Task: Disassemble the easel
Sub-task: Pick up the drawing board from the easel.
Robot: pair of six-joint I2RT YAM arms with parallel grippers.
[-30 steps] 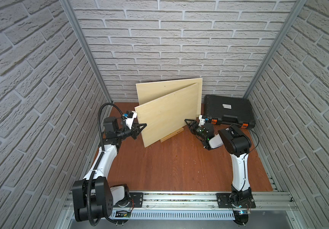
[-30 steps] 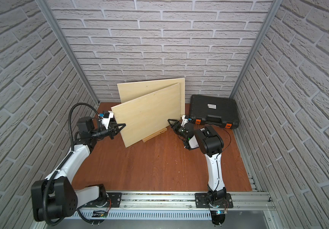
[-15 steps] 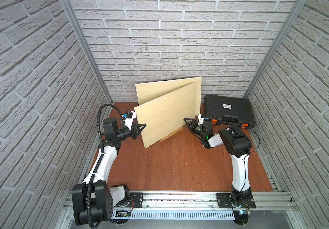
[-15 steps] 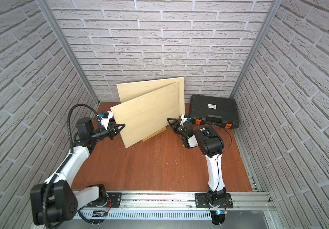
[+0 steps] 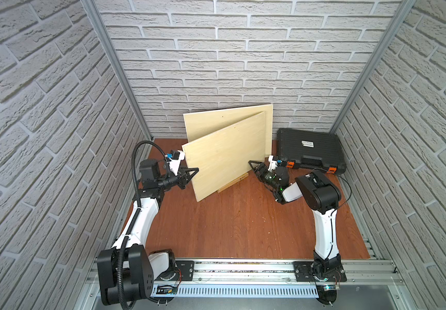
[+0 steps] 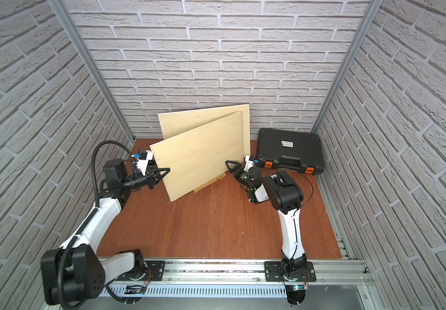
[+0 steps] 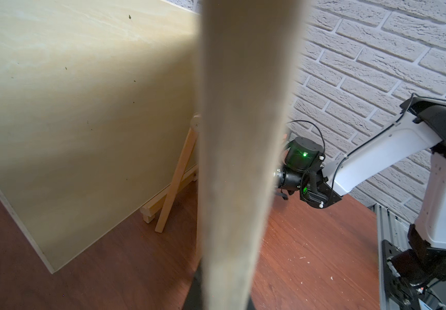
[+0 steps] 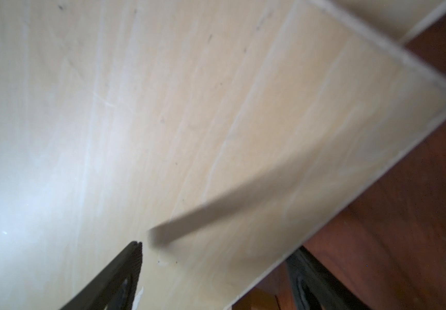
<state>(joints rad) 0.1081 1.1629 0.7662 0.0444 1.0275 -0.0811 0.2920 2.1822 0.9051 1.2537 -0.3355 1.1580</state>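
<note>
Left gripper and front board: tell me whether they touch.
Touching. Left wrist view: the edge of the front board rises from between the jaws of the left gripper, shut on it.

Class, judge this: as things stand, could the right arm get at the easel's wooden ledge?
Probably yes. The ledge sticks out below the front board, close to the right gripper, with open table between. Its legs sit behind that board.

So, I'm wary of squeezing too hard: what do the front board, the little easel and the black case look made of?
Front board: probably plywood, pale and unfinished-looking, with faint grain and a thin raw edge. Easel: bare light wood strips, apparently. Black case: likely moulded plastic, matte, with orange latches.
</note>
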